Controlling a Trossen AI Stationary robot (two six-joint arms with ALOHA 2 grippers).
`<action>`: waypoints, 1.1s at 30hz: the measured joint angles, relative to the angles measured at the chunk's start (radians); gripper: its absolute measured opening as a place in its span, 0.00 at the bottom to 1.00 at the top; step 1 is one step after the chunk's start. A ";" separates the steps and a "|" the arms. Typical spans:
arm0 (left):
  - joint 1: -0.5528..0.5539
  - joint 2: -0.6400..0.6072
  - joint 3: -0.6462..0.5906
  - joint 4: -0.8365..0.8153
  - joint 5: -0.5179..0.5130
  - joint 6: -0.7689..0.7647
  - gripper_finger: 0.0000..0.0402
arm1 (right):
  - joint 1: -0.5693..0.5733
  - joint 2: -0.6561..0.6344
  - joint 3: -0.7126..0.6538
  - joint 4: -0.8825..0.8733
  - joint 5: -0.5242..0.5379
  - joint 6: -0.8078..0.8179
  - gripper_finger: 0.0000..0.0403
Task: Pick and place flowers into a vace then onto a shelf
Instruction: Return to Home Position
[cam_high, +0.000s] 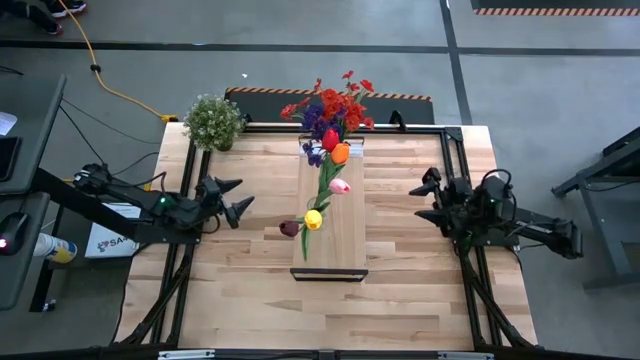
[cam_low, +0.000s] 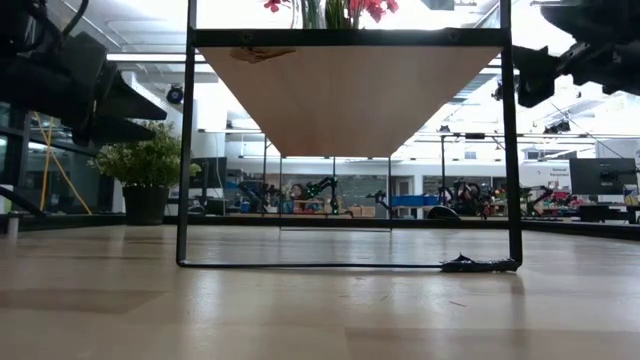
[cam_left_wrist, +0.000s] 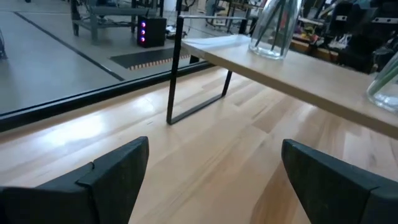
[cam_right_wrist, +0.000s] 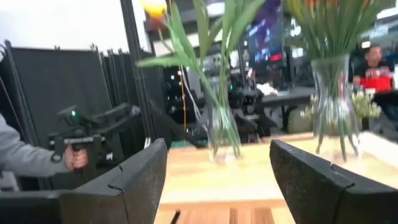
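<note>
Two clear vases (cam_right_wrist: 333, 106) w/ flowers (cam_high: 330, 115) stand on the shelf (cam_high: 347, 240) mid-table, set apart from each other. L gripper (cam_high: 240, 196) hangs left of shelf, fingers spread, holding nothing. R gripper (cam_high: 418, 203) hangs right of shelf, likewise spread & empty. Potted plant (cam_high: 213, 122) sits at far-left corner.

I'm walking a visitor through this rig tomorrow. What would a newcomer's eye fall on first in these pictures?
The bright flowers, red, purple, orange, pink and yellow, stand in clear vases on the raised shelf in the middle of the table. Either side of it, the left hand and right hand hang open and empty, pointing at the shelf; a bushy potted plant sits by the far left corner.
</note>
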 joint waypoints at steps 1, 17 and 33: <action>0.000 0.011 0.000 0.000 0.000 0.000 0.99 | 0.003 0.000 0.000 -0.019 0.001 -0.003 0.68; 0.000 0.042 -0.004 0.067 -0.040 -0.048 0.99 | 0.041 0.000 0.000 -0.053 -0.008 -0.089 0.68; 0.000 -0.188 -0.001 0.009 0.045 0.113 0.99 | 0.040 -0.001 0.001 -0.015 -0.067 -0.112 0.68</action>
